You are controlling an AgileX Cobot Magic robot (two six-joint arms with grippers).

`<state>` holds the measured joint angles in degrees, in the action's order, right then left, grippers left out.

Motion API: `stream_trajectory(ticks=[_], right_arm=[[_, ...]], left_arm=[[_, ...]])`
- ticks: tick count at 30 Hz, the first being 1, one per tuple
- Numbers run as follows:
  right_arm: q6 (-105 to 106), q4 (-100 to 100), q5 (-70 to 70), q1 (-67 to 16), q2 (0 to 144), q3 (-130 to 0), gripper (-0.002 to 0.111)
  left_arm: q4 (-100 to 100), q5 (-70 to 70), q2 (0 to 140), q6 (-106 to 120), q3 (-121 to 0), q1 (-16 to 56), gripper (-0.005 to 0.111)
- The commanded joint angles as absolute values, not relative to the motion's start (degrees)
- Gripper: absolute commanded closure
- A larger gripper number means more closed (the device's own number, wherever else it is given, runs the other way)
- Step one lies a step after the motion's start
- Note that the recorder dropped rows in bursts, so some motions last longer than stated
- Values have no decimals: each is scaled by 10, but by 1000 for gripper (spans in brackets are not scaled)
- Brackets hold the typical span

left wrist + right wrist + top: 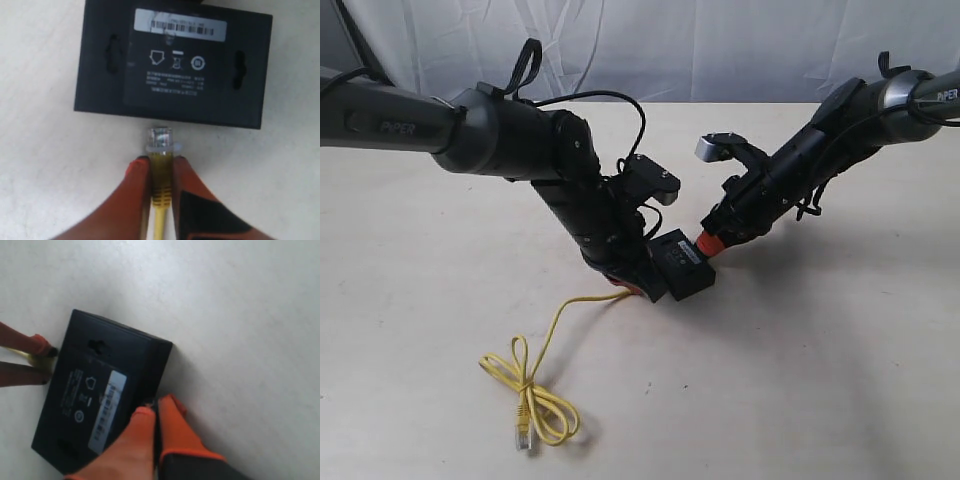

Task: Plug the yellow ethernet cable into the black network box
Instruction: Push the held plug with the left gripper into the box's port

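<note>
The black network box (170, 70) lies flat on the table with its pale label strip (180, 23) facing up. My left gripper (160, 160) is shut on the yellow ethernet cable (161, 175) just behind its clear plug (160, 137). The plug tip sits just short of the box's near side, pointing at it. In the exterior view the box (682, 262) lies between both grippers. My right gripper (156, 405) is shut, its orange fingertips against the opposite edge of the box (100, 395). The ports are hidden.
The rest of the cable (555, 330) trails over the cream table (820, 380) to a knotted loop (530, 392) and a free plug (523, 437) at the front left. A white cloth backdrop (720, 50) hangs behind.
</note>
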<state>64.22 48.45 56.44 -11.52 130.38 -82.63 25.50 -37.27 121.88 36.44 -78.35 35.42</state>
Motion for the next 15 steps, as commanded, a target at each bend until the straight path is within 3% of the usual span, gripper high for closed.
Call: stream_trajectory(ticks=[1,15], right_arm=[[646,477,567,-117,1307,-825,109],[657,477,570,-121,1307,-825,109]], left_arm=[[249,-387,1220,361,-785,355,107],[260,-377,1220,361,-795,355,107]])
